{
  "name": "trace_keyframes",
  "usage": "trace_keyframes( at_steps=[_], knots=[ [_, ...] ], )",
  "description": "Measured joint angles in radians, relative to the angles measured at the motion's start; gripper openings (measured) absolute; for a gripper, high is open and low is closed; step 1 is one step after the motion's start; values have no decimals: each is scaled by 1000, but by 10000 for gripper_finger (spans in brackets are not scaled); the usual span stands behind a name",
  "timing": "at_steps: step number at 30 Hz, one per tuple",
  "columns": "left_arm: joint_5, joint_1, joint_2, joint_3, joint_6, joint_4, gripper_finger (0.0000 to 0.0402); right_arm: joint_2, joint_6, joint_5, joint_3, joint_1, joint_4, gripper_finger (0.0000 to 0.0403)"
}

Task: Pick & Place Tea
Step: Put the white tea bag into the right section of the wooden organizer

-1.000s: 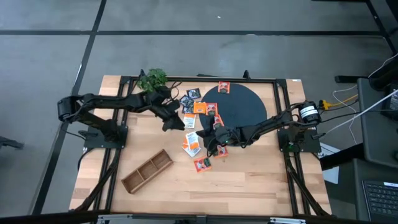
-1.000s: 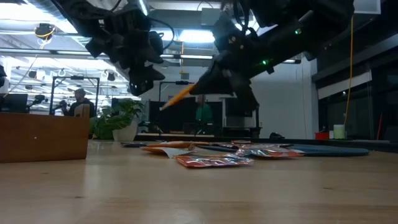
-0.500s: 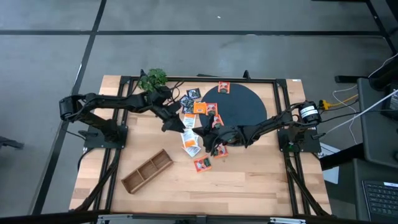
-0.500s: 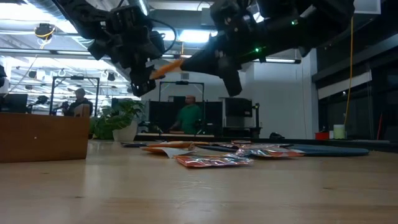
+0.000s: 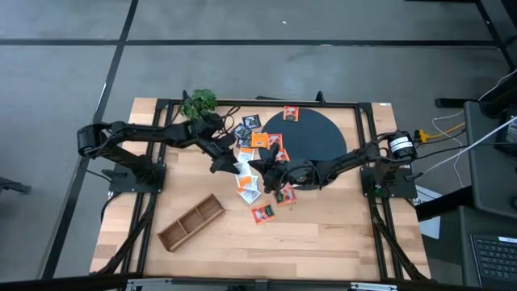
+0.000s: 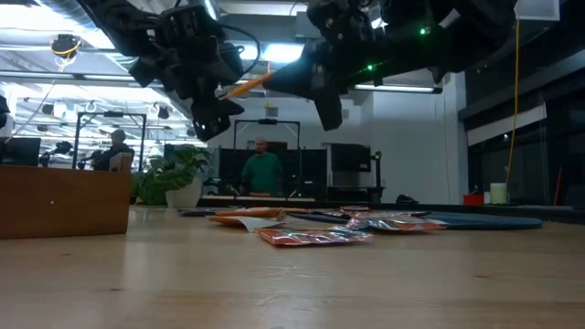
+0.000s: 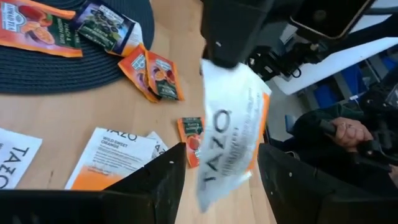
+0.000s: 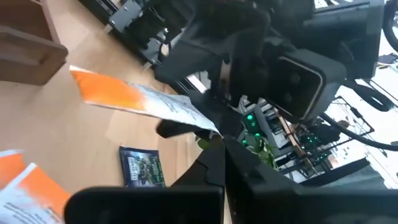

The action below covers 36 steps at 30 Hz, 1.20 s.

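Observation:
My right gripper (image 5: 260,166) is shut on a white and orange tea sachet (image 7: 231,140) and holds it in the air over the middle of the table. My left gripper (image 7: 221,152) stands open just to its left. Its two fingers (image 7: 163,177) flank the sachet's free end without touching it. In the low view the sachet (image 6: 243,87) sticks out from my right gripper (image 6: 306,78) toward my left gripper (image 6: 206,96). Several more tea sachets (image 5: 262,212) lie flat on the table and on the dark round mat (image 5: 315,139). My right gripper pinches one end of the sachet (image 7: 219,70) between its two fingers. It comes at it nearly level from the table's right side. The sachet is lifted clear of the table and juts out past the fingers toward the left, its orange end (image 8: 102,90) free.
A wooden compartment tray (image 5: 191,222) lies near the front left. A green plant (image 5: 198,103) stands at the far left. Loose sachets (image 5: 249,187) lie under both grippers. In the low view people (image 6: 262,171) stand in the room behind the table.
My right gripper has risen and tipped up from slanting downward to nearly level. The sachet, which pointed down toward the table, now sticks out high, with its free end between my left gripper's fingers.

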Motion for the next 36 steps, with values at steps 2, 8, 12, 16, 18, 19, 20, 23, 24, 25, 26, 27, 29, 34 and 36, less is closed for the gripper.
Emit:
trace_keyframes(
  at_steps=[2, 8, 12, 16, 18, 19, 20, 23, 24, 25, 26, 27, 29, 34, 36],
  knots=[
    [0, -6, 0, 0, 0, 5, 188, 0, 0, 6, 0, -5, 0, 0],
    [0, -14, 0, 0, 0, 55, 136, 0, 0, 6, 0, -10, -1, 0],
    [-1, -14, 0, 0, 0, 89, 86, 0, 1, 6, 0, -10, -2, 9],
    [-1, -14, 0, 0, 0, 88, 34, 0, 2, 6, 0, -10, -2, 27],
    [-1, -14, 0, 0, 0, 88, 12, 0, 7, 6, 0, -10, -2, 32],
    [-1, -14, 0, 0, 0, 88, 7, 0, 22, 6, 0, -10, -2, 34],
    [-3, -14, 0, 0, 0, 88, 7, 0, 37, 6, 0, -10, -2, 34],
    [-23, -14, 0, 0, 6, 81, 6, 0, 117, 7, 0, -10, -9, 35],
    [-36, -16, 0, 0, 18, 75, 5, 0, 144, 7, 0, -10, -19, 34],
    [-52, -21, 0, 0, 29, 65, 5, 0, 173, 7, 0, -10, -34, 34],
    [-68, -27, 0, 0, 39, 55, 5, 0, 204, 6, 0, -10, -50, 35],
    [-78, -34, 0, 0, 43, 48, 5, 0, 234, 6, 0, -10, -68, 35],
    [-86, -53, 0, 0, 43, 37, 4, -4, 297, 5, 0, -10, -113, 35],
    [-232, -123, -35, 0, 64, -74, 4, -71, 492, -44, -23, -14, -263, 35],
    [-333, -157, -64, -1, 64, -145, 4, -110, 571, -75, -35, -19, -313, 36]
  ],
)
